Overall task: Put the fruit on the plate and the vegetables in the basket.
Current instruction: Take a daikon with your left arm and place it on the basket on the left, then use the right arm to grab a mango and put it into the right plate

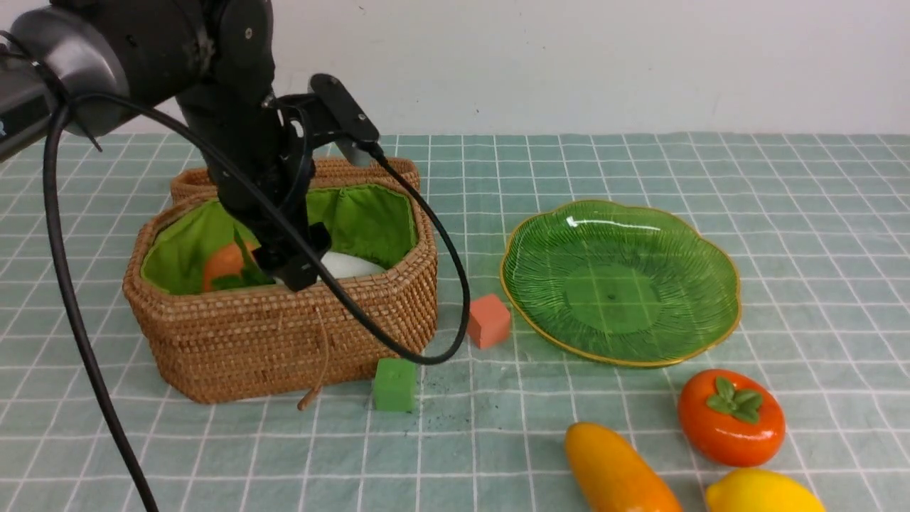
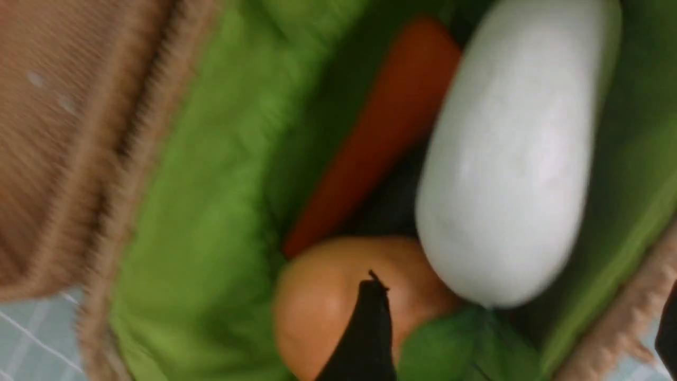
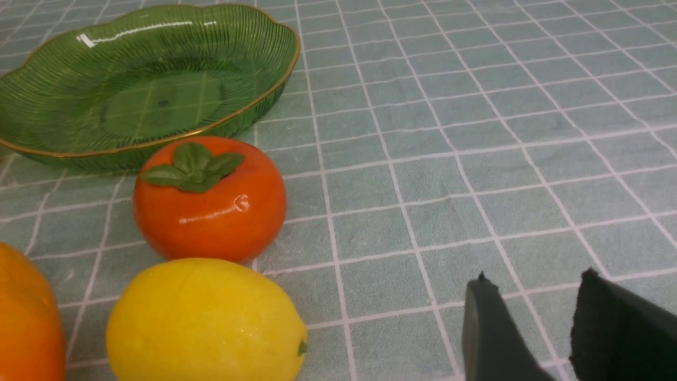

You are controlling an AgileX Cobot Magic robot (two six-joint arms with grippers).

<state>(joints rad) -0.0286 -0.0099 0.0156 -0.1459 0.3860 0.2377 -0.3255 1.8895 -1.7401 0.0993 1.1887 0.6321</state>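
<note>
Teal checked tablecloth (image 1: 640, 178) before a white wall (image 1: 569, 64), with the front view taken as the clock face. Wicker basket (image 1: 284, 334), green-lined, stands at 9 o'clock with its lid (image 1: 370, 169) folded back on its 12 o'clock side. The green glass plate (image 1: 618, 235), bare, lies at 3 o'clock of the basket. Between them rests a salmon cube (image 1: 488, 321); a green cube (image 1: 394, 384) sits at the basket's 5 o'clock, just beside its wall. Radish (image 2: 508, 159), chili (image 2: 381, 132) and potato (image 2: 322, 301) lie together inside the basket, the radish touching the potato. Left gripper (image 1: 297, 270) reaches down into the basket, jaws spread wide and clamped on nothing. Persimmon (image 1: 731, 416), mango (image 1: 618, 469) and lemon (image 1: 764, 492) lie on the cloth at 5 to 6 o'clock of the plate. Right gripper (image 3: 534, 280), seen only by its wrist camera, hangs over bare cloth near the lemon, jaws apart and empty.
</note>
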